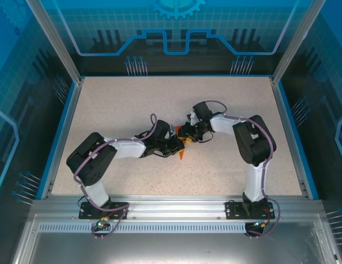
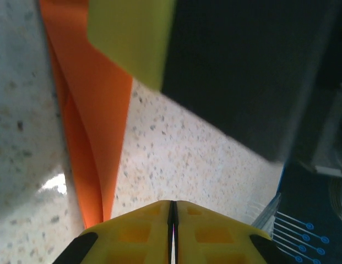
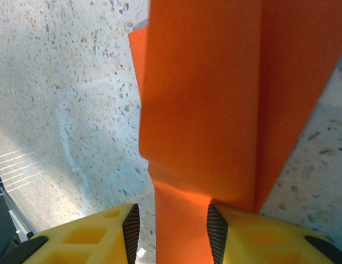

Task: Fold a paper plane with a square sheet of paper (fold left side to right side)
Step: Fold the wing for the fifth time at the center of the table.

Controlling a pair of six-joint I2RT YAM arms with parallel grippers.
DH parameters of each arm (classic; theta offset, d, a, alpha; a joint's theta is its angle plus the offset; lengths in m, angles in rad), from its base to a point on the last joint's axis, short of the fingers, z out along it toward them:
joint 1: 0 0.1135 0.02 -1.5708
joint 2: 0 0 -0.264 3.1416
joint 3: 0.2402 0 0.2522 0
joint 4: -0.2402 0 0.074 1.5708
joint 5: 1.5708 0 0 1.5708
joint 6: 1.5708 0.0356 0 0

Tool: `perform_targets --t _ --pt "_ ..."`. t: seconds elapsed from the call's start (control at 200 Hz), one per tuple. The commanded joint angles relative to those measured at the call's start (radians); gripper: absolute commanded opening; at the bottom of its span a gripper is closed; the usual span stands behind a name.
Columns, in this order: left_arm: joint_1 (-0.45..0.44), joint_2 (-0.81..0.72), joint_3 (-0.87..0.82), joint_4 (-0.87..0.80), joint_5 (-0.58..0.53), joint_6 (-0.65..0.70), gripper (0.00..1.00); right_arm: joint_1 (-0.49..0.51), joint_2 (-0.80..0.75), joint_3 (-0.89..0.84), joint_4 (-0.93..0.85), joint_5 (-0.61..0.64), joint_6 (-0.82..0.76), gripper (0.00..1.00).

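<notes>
Meeting over the middle of the speckled bench (image 1: pixel 132 104), both arms reach in toward the folded orange paper (image 1: pixel 182 153), which lies between their tips with a pointed end toward the near edge. The left pincer (image 2: pixel 172 212) has its yellow fingers pressed together with only a hairline slit between them and nothing caught there. In its wrist view the paper (image 2: pixel 99 110) rises just to the left of those fingers, its layers bowed apart along a fold. The right pincer (image 3: pixel 171 212) is spread, with the paper (image 3: pixel 215 99) running between its dark pads (bare bench shows between the left pad and the paper's edge; the right pad sits against a crease). In the top view the left pincer (image 1: pixel 175 144) and the right pincer (image 1: pixel 187 133) are close together.
</notes>
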Motion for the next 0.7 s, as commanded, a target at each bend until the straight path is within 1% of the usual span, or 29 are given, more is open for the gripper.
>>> perform_targets --t 0.0,0.12,0.355,0.405,0.45,0.695 --pt "0.021 0.044 0.044 -0.094 -0.042 0.072 0.13 0.01 0.015 -0.026 -0.039 0.041 0.004 0.41" --pt "0.021 0.073 0.076 -0.144 -0.073 0.108 0.13 0.015 0.016 -0.023 -0.038 0.041 0.006 0.41" --pt "0.009 0.127 0.081 -0.117 -0.043 0.109 0.14 0.019 0.023 -0.017 -0.038 0.037 0.007 0.41" --pt "0.007 0.133 0.088 -0.134 -0.046 0.113 0.14 0.019 0.024 -0.017 -0.038 0.037 0.007 0.41" --pt "0.004 0.135 0.096 -0.156 -0.054 0.127 0.14 0.02 0.025 -0.016 -0.04 0.038 0.007 0.41" --pt "-0.044 0.171 0.175 -0.387 -0.139 0.189 0.13 0.02 0.018 -0.002 -0.044 0.034 0.004 0.42"
